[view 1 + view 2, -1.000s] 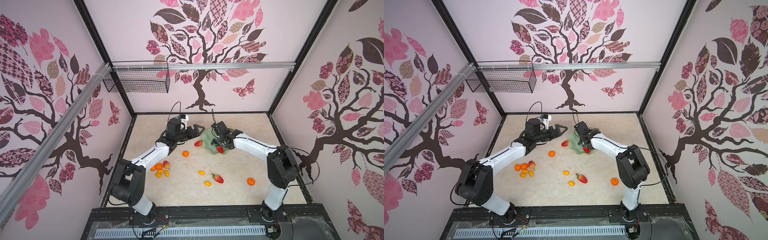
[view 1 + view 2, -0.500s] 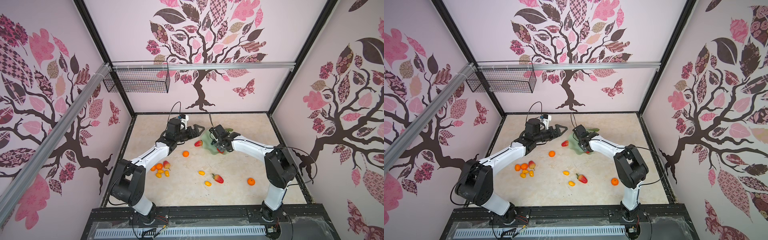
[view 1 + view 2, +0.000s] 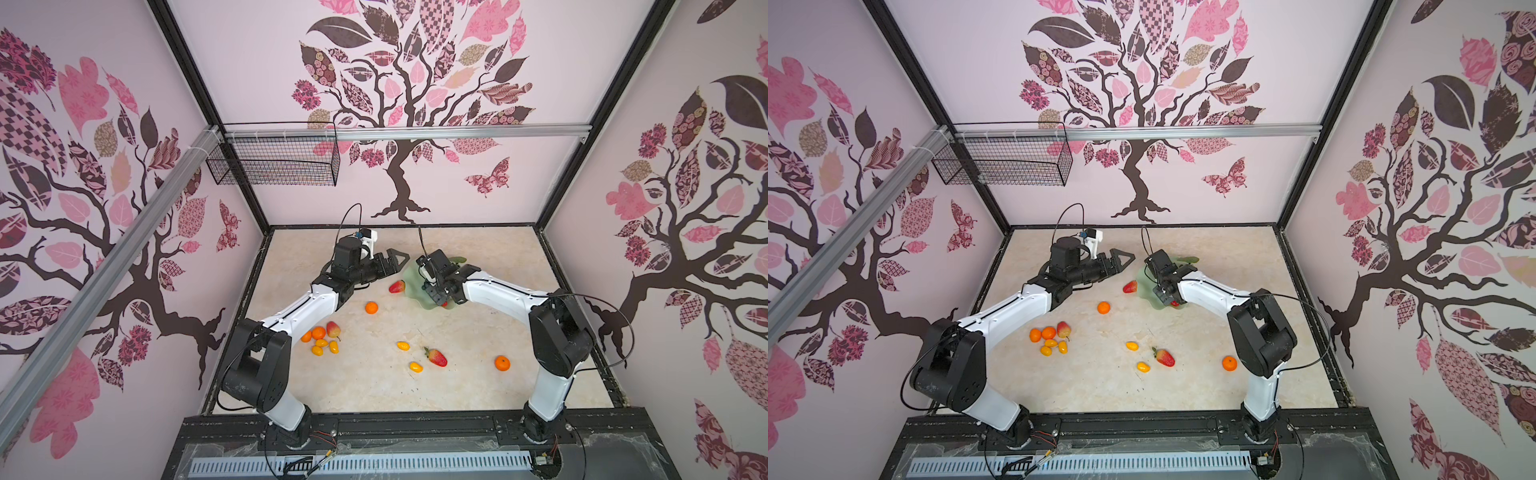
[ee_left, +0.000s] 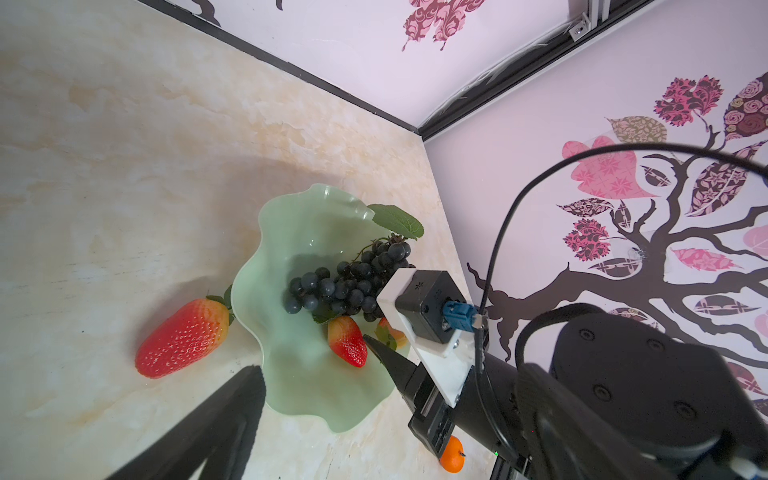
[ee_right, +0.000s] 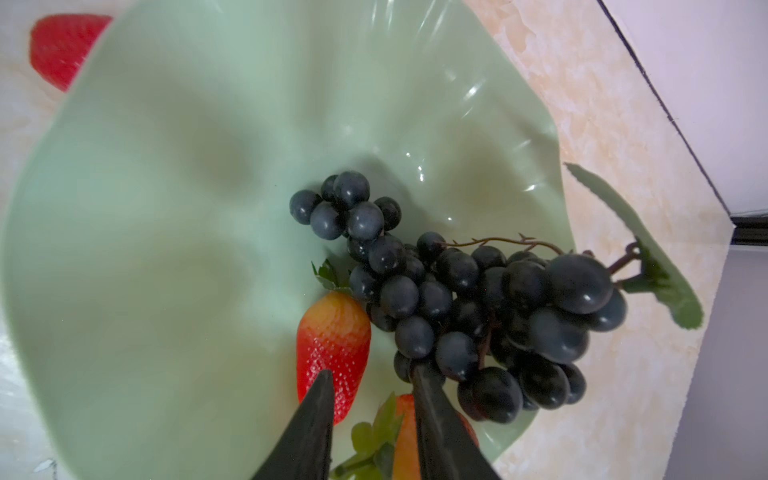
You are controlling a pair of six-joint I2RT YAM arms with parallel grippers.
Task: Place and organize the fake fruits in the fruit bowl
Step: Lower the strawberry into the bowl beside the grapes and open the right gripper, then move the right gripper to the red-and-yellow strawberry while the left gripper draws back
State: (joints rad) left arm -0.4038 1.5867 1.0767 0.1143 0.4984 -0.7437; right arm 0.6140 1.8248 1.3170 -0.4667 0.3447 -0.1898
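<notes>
Bowl [image 3: 411, 275]: sits far back on the bench [image 3: 478, 395], about midway across, half hidden in both top views under the right arm. Holds the grapes [image 5: 457, 299], leaf [image 4: 395, 220] out over the rim, plus two strawberries: the first strawberry [image 5: 332, 336] lying cap-first against the grapes, and the second strawberry [image 5: 405, 432] beside it, mostly hidden behind a finger.

Right claw [image 5: 371, 370]: hovers low over the bowl, fingers [image 5: 311, 424] a little apart, pinches nothing. Reaches with one tip across the red end of the first strawberry and with the other across the edge of the grapes; touching or not, cannot tell.

Left claw [image 3: 399, 261]: hangs above the bench just left of the bowl, spread wide, empty.

Outside the bowl: rim strawberry [image 4: 183, 338], flat on the bench, cap against the bowl's left edge. Lone orange [image 3: 371, 307] a little nearer and to the left. Further left, by the left arm, a tight cluster: two oranges [image 3: 318, 332], the pear [image 3: 333, 329], three ovals [image 3: 321, 343]. Near mid-bench, two more ovals [image 3: 403, 345] just left of the near strawberry [image 3: 436, 357]. Last orange [image 3: 502, 363] off to the right, beside the right arm.
</notes>
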